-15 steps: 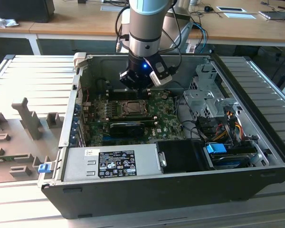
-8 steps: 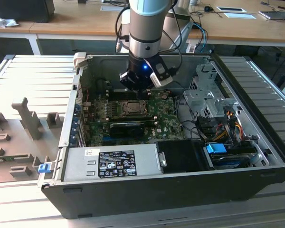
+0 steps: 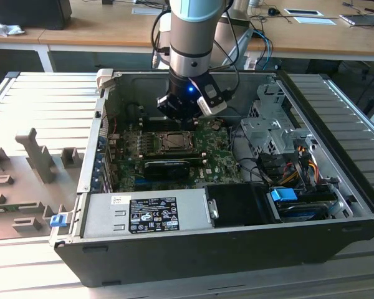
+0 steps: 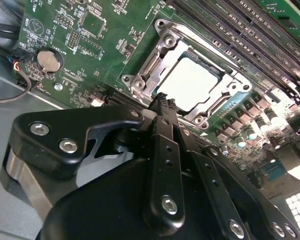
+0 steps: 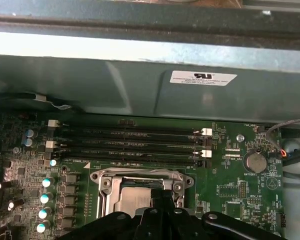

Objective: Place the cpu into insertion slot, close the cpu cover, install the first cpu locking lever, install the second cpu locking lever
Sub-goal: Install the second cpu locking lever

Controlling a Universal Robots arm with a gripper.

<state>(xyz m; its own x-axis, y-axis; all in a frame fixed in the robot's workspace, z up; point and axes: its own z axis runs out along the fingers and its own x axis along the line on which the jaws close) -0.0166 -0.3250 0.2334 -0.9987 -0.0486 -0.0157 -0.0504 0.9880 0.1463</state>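
Grey slatted worktop (image 3: 43, 93), an open computer case (image 3: 336, 237) lying on it. Plastic fixtures toward the worktop's left edge in the exterior view. Mid-case, the cpu (image 4: 192, 82) sits in its socket, the cpu cover (image 4: 162, 50) closed around it — levers likely the step in hand. End effector (image 4: 162, 102) pinched narrow, empty, poised at the socket's edge; the next move calls for catching a thin lever.

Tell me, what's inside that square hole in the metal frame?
Inside the cpu cover hole sits the cpu, its shiny grey top showing. The black tool hides one edge, and whatever lies under the chip is covered.
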